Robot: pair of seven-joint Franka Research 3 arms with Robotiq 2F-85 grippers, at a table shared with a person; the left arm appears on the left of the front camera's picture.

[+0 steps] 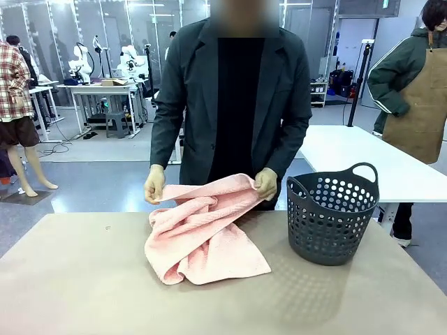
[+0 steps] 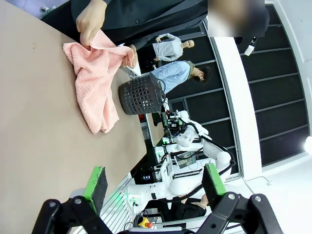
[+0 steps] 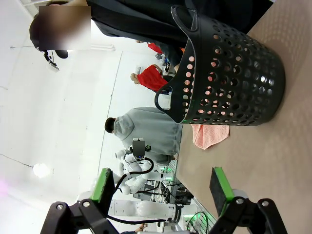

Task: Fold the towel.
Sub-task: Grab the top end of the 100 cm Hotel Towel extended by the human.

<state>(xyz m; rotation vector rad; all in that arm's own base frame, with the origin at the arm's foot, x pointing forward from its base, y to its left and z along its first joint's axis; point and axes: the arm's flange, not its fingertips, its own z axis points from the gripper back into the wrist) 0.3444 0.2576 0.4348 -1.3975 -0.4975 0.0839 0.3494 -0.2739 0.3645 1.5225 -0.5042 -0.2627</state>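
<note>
The salmon-pink towel (image 1: 202, 237) lies crumpled on the tan table, its far edge lifted by the person's two hands (image 1: 155, 187) at the far side. In the left wrist view the towel (image 2: 92, 83) hangs from a hand down onto the table, well beyond my left gripper (image 2: 153, 183), which is open and holds nothing. My right gripper (image 3: 163, 187) is open too, with nothing between its green pads; past it a corner of the towel (image 3: 209, 134) peeks out behind the dark basket (image 3: 229, 73).
The dark perforated basket (image 1: 332, 216) with loop handles stands on the table to the right of the towel. The tan table (image 1: 84, 279) has bare surface at its front and left. A person in a dark jacket stands at the far edge.
</note>
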